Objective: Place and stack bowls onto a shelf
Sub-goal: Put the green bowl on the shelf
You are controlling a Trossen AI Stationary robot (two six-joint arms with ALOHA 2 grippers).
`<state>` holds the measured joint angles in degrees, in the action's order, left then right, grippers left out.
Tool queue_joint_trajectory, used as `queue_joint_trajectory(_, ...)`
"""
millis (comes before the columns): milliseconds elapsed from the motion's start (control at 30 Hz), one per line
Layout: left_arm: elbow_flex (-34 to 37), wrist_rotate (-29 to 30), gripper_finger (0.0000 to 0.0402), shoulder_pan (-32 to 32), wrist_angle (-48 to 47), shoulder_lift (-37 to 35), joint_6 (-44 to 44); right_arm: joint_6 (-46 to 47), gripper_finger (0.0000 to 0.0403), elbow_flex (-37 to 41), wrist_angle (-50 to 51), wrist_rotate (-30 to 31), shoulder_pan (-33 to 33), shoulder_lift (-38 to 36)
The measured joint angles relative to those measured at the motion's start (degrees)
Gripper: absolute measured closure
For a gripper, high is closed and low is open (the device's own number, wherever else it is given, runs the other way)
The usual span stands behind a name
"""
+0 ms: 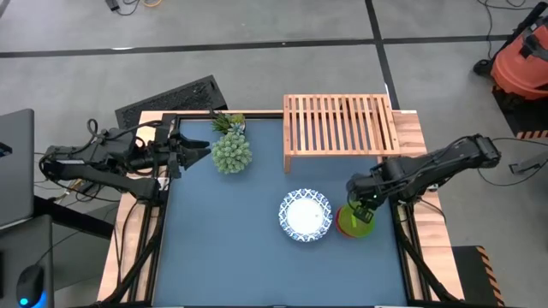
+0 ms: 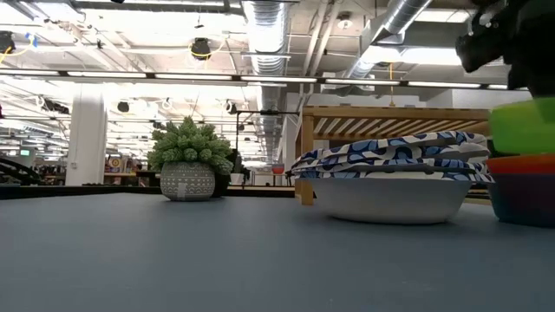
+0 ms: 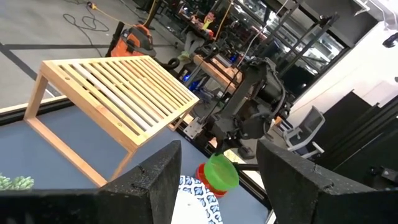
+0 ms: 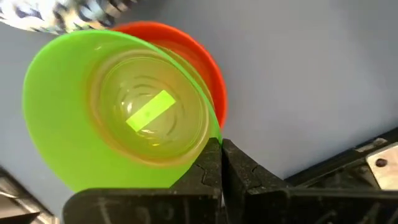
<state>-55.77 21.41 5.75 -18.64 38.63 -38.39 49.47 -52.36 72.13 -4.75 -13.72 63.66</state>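
Grey floor [image 1: 257, 60] — bright ceiling lights [image 2: 173, 78]

1. Bright, even light comes from long ceiling strips [image 2: 173, 80], seen in the low view.
2. Light reflects as small glints inside the green bowl [image 4: 118, 112].
3. Shadows on the blue bench [image 1: 231, 239] are soft and faint.
4. In the right wrist view the patterned bowl [image 4: 62, 14] is blurred.

Lime green bowl [image 4: 118, 118] over red bowl [image 4: 208, 68]; white bowls [image 1: 306, 216] w/ blue patterned rims; light-wood shelf [image 1: 338, 124]; blue counter [image 1: 223, 248].
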Motion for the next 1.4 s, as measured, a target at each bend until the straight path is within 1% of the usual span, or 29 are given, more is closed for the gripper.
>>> queue_joint_trajectory(200,0.0,0.42,0.0205,0.0,-0.22,0.0,0.0,0.21,0.0386,-9.59,5.56,1.31,1.48,-2.63)
queue_joint_trajectory(300,0.0,0.48,0.0205,0.0,-0.32,-0.01,-0.31,2.15,0.0386,-15.92,10.69,5.05,4.42,-3.14)
queue_joint_trajectory(433,0.0,0.96,0.0205,0.0,-0.38,0.0,-0.42,4.6,0.0386,-24.8,16.8,10.33,10.35,-2.94)
queue_joint_trajectory(533,0.0,2.01,0.0205,0.0,-0.38,-0.02,-0.45,6.42,0.0386,-30.3,17.85,14.33,16.17,-2.33)
queue_joint_trajectory(633,0.0,2.92,0.0205,0.0,-0.38,-0.02,-0.44,3.18,0.0386,-34.27,17.77,15.41,23.59,-1.92)
queue_joint_trajectory(800,0.0,2.95,0.0205,0.01,-0.4,0.0,-0.87,-4.28,0.0386,-37.77,17.89,14.58,37.9,-0.88)
queue_joint_trajectory(967,0.0,2.95,0.0205,0.0,-0.4,0.0,-1.89,-13.89,0.0386,-40.5,17.88,8.4,53.52,2.03)
queue_joint_trajectory(1100,0.0,2.96,0.0205,-0.01,-0.4,-0.02,-2.88,-20.04,0.0386,-42.17,17.86,5.14,63.75,5.59)
queue_joint_trajectory(1267,0.0,2.97,0.0205,-0.01,-0.4,-0.02,-3.02,-24.38,0.0386,-42.25,17.89,2.91,72.75,10.61)
queue_joint_trajectory(1333,0.0,2.95,0.0205,0.0,-0.4,-0.02,-3.02,-24.52,0.0386,-42.27,17.87,1.94,75.18,12.1)
queue_joint_trajectory(1400,0.0,2.96,0.0205,0.01,-0.4,-0.02,-3.01,-23.89,0.0386,-42.25,17.78,1.78,76.25,12.35)
